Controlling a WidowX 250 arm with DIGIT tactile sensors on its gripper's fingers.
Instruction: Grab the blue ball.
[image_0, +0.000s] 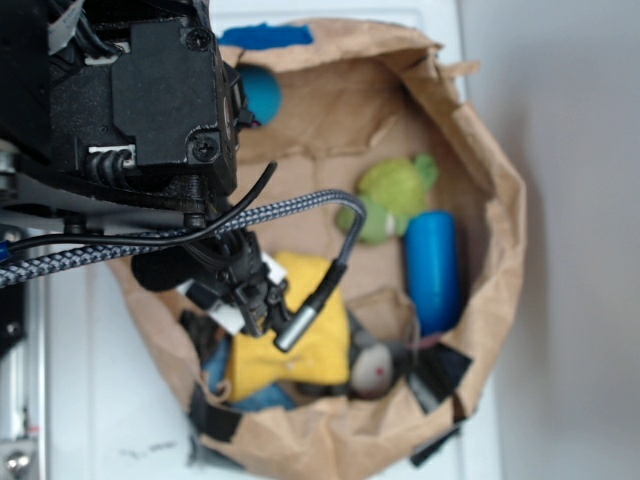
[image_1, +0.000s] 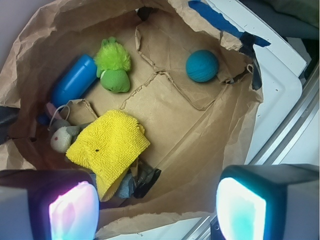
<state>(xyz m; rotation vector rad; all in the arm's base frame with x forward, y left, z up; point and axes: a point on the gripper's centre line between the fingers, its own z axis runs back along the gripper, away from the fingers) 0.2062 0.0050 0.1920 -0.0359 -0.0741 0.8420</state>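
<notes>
While the gripper (image_1: 157, 210) hangs above the paper bag (image_1: 210, 145), its jaws stand wide apart with nothing between them; in the wrist view two pads (image_1: 72, 210) glow at the lower left and lower right of the frame, one pinkish, one teal.

Nearest below them lies one yellow cloth (image_1: 111, 147), crumpled at the lower left of the bag floor, with some dark and bluish scraps poking out beneath it that I cannot make out. Touching its left edge is one small grey plush (image_1: 62, 137) with a pale face.

Further up, one green plush (image_1: 114, 67) sits at the upper left of the frame, and one smooth bright-blue cylinder (image_1: 74, 82) lies tilted just beside it, against the bag's left wall.

One blue ball (image_1: 202, 65) rests alone at the upper right of the bag floor, close to the torn paper wall, well apart from the other toys and from the jaws. In the exterior view it (image_0: 258, 93) peeks out from behind the black arm (image_0: 130, 100) at the upper left.

Strips of blue tape (image_1: 220, 20) run along the bag's rim, and the bag stands on a white worktop (image_1: 280, 95).
</notes>
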